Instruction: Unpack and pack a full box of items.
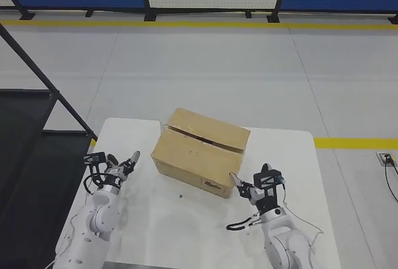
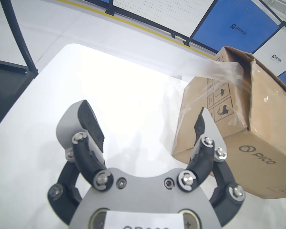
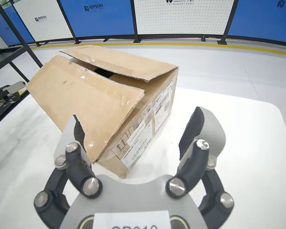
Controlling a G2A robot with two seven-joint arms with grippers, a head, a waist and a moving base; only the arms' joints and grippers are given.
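Observation:
A brown cardboard box stands in the middle of the white table. Its two top flaps are nearly closed, with a dark gap between them. A strip of clear tape sticks out loose from the box's end. My left gripper sits open just off the box's left end, holding nothing. My right gripper is open at the box's near right corner; that corner of the box lies between its fingers without contact that I can see.
A black metal rack stands off the table's left side. A small dark speck lies on the table in front of the box. Bare table spreads between the two arms. Blue and white fence panels line the back.

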